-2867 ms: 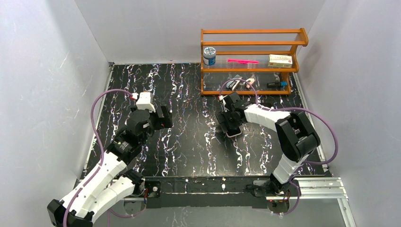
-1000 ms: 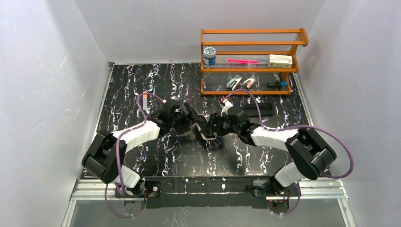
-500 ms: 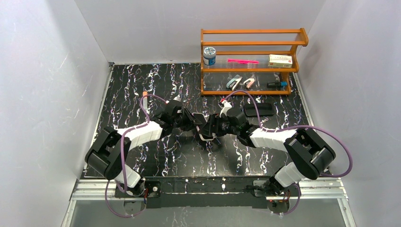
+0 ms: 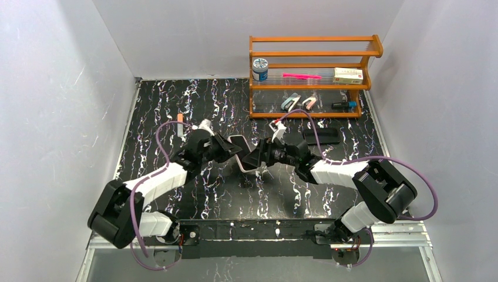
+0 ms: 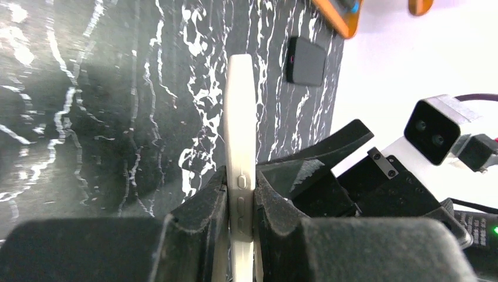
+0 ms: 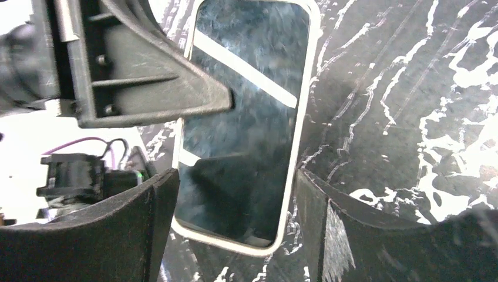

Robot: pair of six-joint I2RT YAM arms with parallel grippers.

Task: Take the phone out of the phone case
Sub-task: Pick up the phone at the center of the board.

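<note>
Holding the phone (image 6: 246, 106) in mid-air above the middle of the marbled table (image 4: 176, 106), we have both arms on it. Our left gripper (image 5: 240, 179) is closed tight across its thickness, one pad on the glass and the other behind the white phone case (image 5: 239, 106). Our right gripper (image 6: 235, 188) stands wide, its fingers beside the case's long rims. The phone sits fully in its case. We judge the danger to be this: the left pinch clamps glass and case together, so a pull may free nothing, or may twist the phone out of the right fingers and drop it.
</note>
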